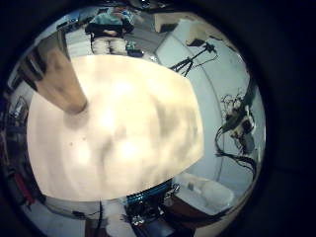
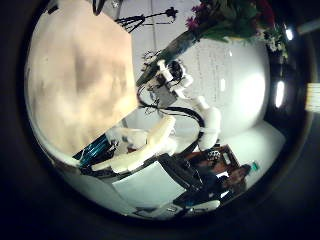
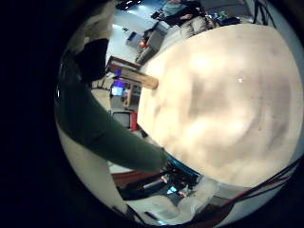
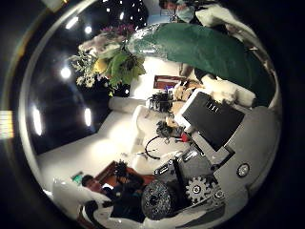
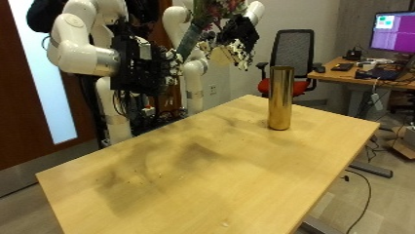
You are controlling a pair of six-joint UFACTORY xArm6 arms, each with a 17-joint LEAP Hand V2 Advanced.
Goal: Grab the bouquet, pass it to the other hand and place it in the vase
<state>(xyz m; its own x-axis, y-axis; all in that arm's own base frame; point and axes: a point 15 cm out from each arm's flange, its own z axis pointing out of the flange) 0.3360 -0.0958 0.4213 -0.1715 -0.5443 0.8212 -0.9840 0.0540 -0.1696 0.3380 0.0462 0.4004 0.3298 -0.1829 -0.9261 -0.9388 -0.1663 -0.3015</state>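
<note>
A bouquet [image 5: 207, 19] of flowers in a green wrap is held high above the far side of the table. My right hand [image 5: 145, 60] is shut on the lower end of the wrap. The right thumb side palm view shows the wrap [image 4: 205, 52] close by and the flowers [image 4: 110, 57] beyond it. The left thumb side palm view shows the bouquet [image 2: 225, 18] in the right hand [image 2: 170, 75]. My left hand [image 5: 240, 37] is open, beside the flowers and above the table.
The wooden table [image 5: 195, 166] is wide. An office chair [image 5: 296, 49] stands behind the vase. A desk with a monitor [image 5: 390, 34] stands further back.
</note>
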